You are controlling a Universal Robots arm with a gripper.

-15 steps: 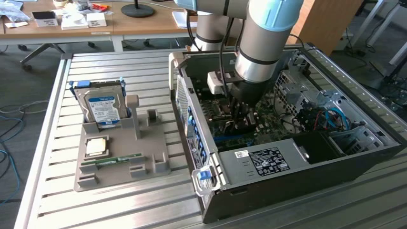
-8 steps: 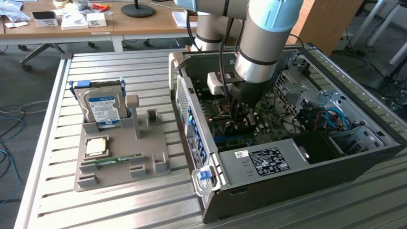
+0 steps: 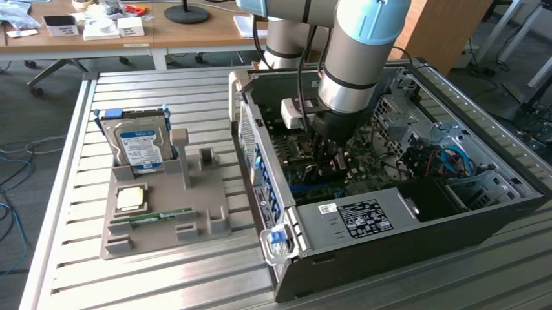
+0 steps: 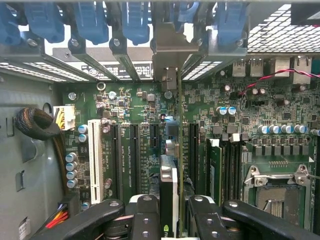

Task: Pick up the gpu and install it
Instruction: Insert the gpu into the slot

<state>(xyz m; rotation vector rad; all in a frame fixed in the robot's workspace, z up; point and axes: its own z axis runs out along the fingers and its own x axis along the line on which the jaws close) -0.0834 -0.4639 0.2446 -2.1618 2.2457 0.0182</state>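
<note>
Arm's reaching down into the open PC case [image 3: 483, 213] w/ the gripper [image 4: 169, 210] clamped on the gpu [image 4: 169, 187], card held edge-on btwn the two black fingers [image 4: 145, 215]. In the wrist view the card hangs right over the motherboard [image 4: 145, 105], lined up w/ the black slots, its metal bracket up by the rear slot covers. Outside the case, a hard drive [image 3: 141, 150] and RAM stick [image 3: 151, 218] sit in the grey tray [image 3: 164, 236] on the slatted table [image 3: 172, 278].
</note>
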